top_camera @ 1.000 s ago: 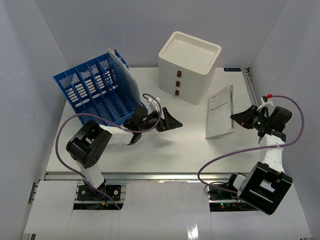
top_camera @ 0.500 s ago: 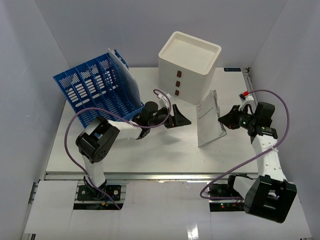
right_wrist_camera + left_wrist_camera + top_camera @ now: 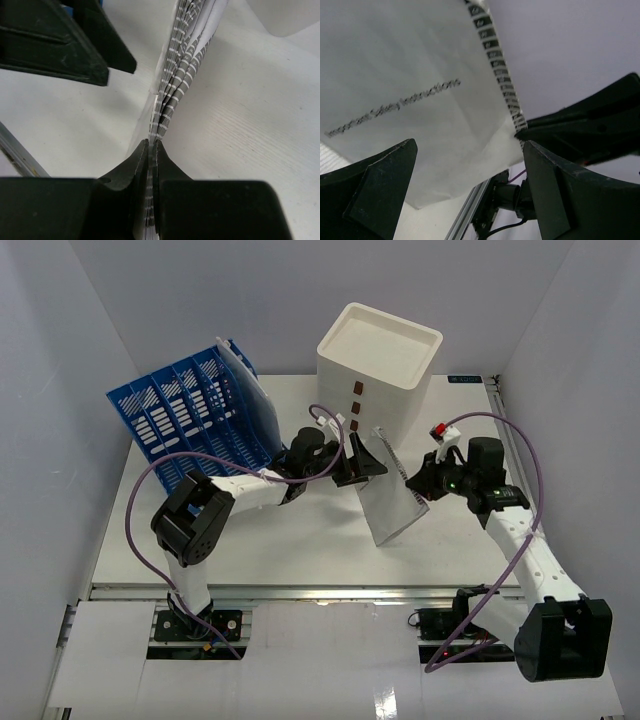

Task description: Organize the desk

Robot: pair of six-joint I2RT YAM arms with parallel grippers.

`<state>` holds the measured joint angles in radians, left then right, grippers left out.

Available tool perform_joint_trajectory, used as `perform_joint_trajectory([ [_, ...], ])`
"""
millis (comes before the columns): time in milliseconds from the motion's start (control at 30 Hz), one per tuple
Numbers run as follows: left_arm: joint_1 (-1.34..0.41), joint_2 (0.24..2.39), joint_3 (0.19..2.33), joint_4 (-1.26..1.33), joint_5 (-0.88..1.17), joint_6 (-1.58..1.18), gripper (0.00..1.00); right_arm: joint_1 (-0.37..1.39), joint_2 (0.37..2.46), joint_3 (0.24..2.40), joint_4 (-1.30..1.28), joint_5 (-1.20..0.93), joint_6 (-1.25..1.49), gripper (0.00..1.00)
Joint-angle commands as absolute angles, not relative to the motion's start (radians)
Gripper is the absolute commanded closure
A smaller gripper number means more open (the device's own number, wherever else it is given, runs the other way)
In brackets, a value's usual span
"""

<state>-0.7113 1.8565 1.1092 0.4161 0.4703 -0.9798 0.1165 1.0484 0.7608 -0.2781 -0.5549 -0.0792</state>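
The desk (image 3: 300,540) is a wide white tabletop with a silver rail along its near edge. My right gripper (image 3: 418,486) is shut on the spiral binding of a white booklet (image 3: 386,498) and holds it upright above the desk's middle. The pinched binding (image 3: 167,107) shows in the right wrist view between my shut fingers (image 3: 132,170). My left gripper (image 3: 368,466) is open right beside the booklet's upper left edge. In the left wrist view the booklet's cover (image 3: 415,95) fills the space ahead of my open fingers (image 3: 380,195). I cannot tell whether they touch it.
A blue slotted file rack (image 3: 195,425) leans at the back left with a white sheet in it. A cream three-drawer box (image 3: 378,370) stands at the back centre, just behind the booklet. Purple cables loop around both arms.
My right gripper has lifted the booklet off the desk's right side and carried it left to the middle, turning it. My left gripper has moved right to meet it.
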Motion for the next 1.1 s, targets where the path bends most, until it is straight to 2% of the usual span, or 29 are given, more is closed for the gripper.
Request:
perform_joint_trajectory([
  [0,-0.716,1.821,1.197,0.292,0.395,-1.049,0.02,0.192,1.064,0.823,-0.224,-0.495,-0.096,0.92],
  [200,-0.716,1.785,1.205,0.258,0.361,-1.105,0.02,0.282,1.055,0.854,-0.241,-0.43,-0.141,0.92],
  [467,-0.718,1.821,1.397,-0.193,0.292,-1.13,0.02,0.392,1.011,0.888,-0.247,-0.324,-0.216,0.92],
  [933,-0.716,1.819,1.442,-0.313,0.342,-1.067,0.02,0.666,1.036,0.965,-0.286,-0.198,-0.445,0.92],
  [1000,-0.716,1.814,1.433,-0.316,0.366,-1.035,0.12,0.697,1.048,0.959,-0.288,-0.203,-0.467,0.92],
  [1067,-0.716,1.812,1.431,-0.314,0.388,-1.015,0.31,0.703,1.061,0.954,-0.288,-0.207,-0.475,0.92],
])
